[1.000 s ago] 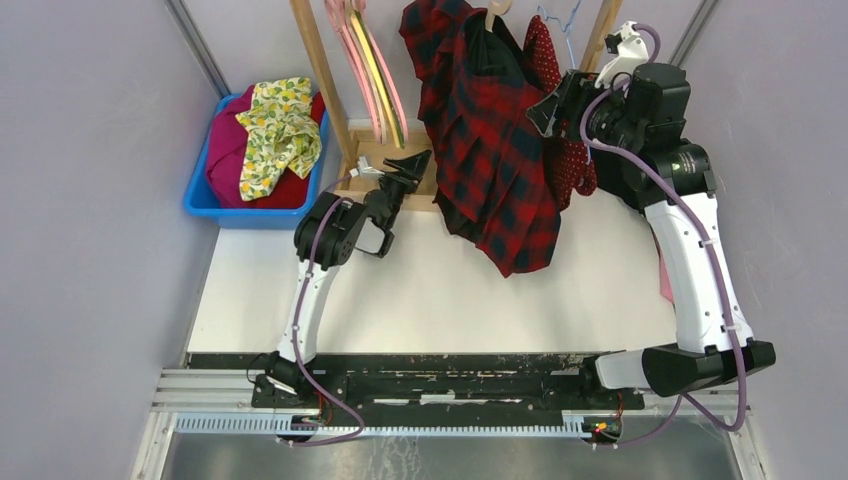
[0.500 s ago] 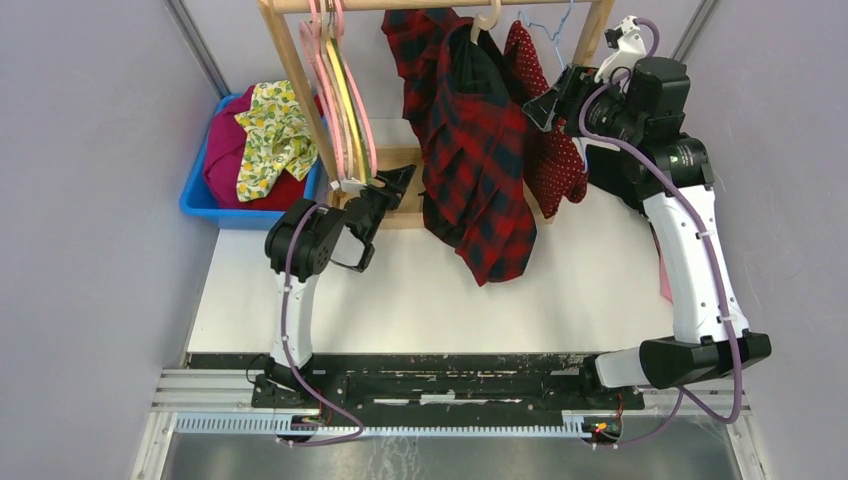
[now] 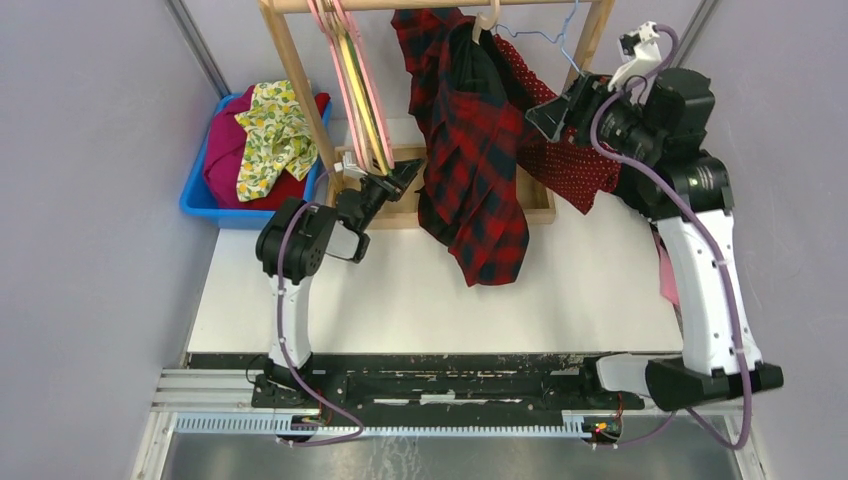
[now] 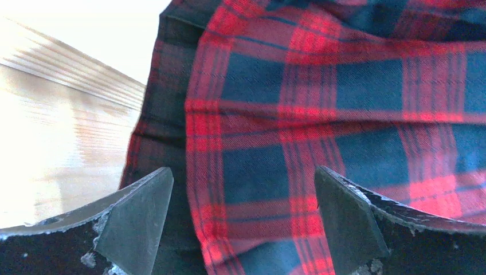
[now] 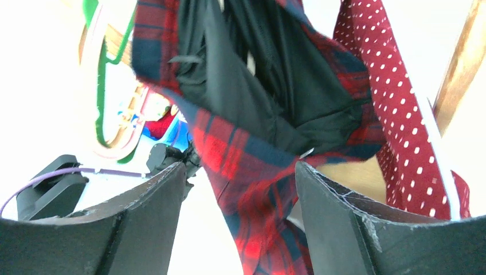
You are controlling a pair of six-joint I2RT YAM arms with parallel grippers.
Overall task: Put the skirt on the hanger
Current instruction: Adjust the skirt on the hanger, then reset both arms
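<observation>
The skirt [image 3: 570, 165] hangs limp from the hanger [image 3: 548, 38] — soft, light cloth, likely best pinched at its edge; left hand [image 4: 243, 189] and right hand [image 5: 240, 172] gape empty.

White table [image 3: 420, 290], wooden rack base [image 3: 545, 205] at its far side, blue bin [image 3: 240, 218] at far-left corner.

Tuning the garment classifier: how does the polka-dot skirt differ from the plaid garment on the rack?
The skirt is dark red with tiny white dots; the plaid garment is red-and-black checked. The skirt is smaller; the plaid garment is larger and hangs longer. Both hang from the rack.
</observation>
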